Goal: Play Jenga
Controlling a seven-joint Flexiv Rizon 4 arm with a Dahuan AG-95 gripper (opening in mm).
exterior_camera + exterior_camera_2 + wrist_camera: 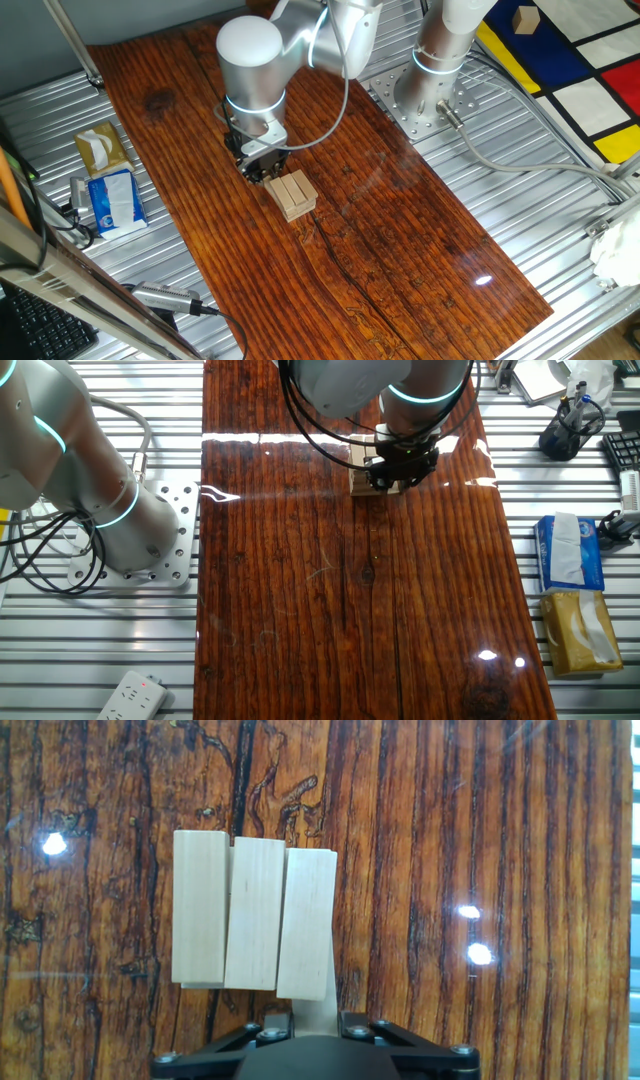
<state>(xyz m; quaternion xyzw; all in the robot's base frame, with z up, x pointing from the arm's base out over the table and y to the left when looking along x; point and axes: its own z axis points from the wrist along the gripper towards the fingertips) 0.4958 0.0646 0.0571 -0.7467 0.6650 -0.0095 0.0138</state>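
Observation:
The Jenga pile (255,920) is a low stack of pale wooden bars on the dark wooden table, with three bars side by side on top. It also shows in one fixed view (292,192) and in the other fixed view (362,465). One lower bar (318,1005) sticks out from under the right top bar towards my hand. My gripper (315,1020) sits at the pile's near end, with this bar below the gap between its fingers. The gripper also shows low over the table in one fixed view (262,165) and in the other fixed view (398,468). The fingertips are mostly hidden.
The wooden table top (400,230) lies on a ribbed metal bench. Tissue boxes (110,195) stand beside the table's left edge. The arm's base plate (420,100) is at the back right. A power strip (130,698) lies off the table.

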